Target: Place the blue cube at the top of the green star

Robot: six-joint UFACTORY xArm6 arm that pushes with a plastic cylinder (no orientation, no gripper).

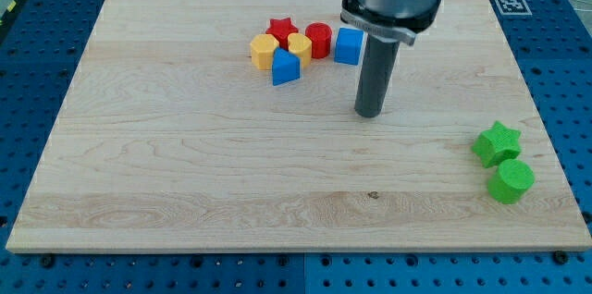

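Just right of blue cube: rod [375,77].

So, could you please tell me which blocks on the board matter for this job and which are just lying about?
Part of the job:
- blue cube, in the cluster near the view's top
- green star, at the view's right
- my tip, just below and right of the blue cube, clear of it

Just lying about:
- red star
- red cylinder
- two yellow blocks
- other blue block
- green cylinder

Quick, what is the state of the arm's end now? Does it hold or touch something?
My tip: no gripper, holds nothing; it touches no block and stands just below the blue cube, toward the view's bottom.
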